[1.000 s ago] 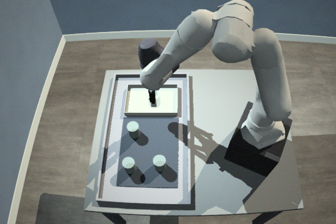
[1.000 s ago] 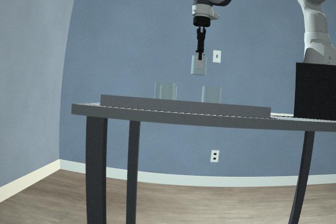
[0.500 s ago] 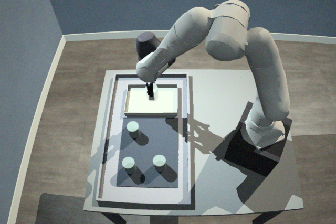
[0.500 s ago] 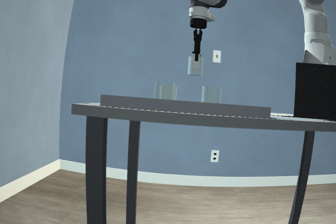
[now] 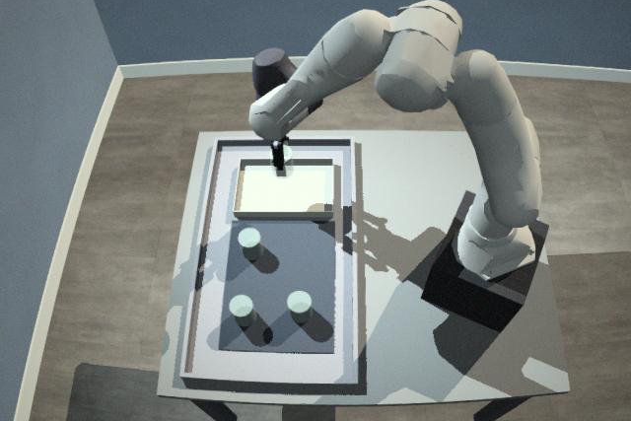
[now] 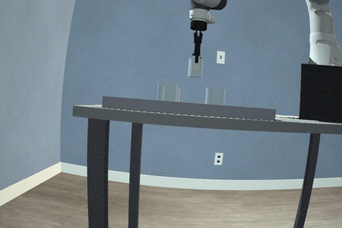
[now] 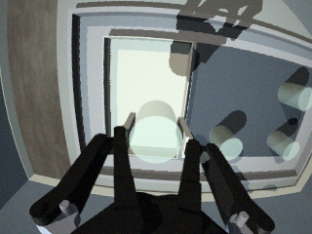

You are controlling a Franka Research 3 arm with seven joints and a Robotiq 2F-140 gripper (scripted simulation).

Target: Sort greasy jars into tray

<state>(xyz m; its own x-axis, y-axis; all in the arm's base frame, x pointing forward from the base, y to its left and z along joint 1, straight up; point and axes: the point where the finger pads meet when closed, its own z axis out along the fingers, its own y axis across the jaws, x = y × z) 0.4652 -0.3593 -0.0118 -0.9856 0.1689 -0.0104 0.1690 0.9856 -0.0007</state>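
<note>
My gripper (image 5: 279,167) (image 6: 196,61) (image 7: 156,123) is shut on a pale glass jar (image 5: 288,154) (image 6: 190,68) (image 7: 155,140), held upright in the air, high above the table. In the wrist view it overlaps the cream tray (image 5: 282,215) (image 7: 189,88). Three jars stand on the dark mat (image 5: 306,263) (image 7: 214,83): one jar (image 5: 249,238) (image 7: 229,144) near the tray, one jar (image 5: 241,306) (image 7: 287,146) at the front left in the top view, and one jar (image 5: 299,302) (image 6: 215,95) (image 7: 295,95) at the front right. No grease can be seen.
A low raised rim (image 5: 269,381) (image 6: 187,107) surrounds both tray and mat. The tray's near wall borders the mat. The arm's black base block (image 5: 473,291) (image 6: 320,93) stands to the right on the table top (image 5: 407,167).
</note>
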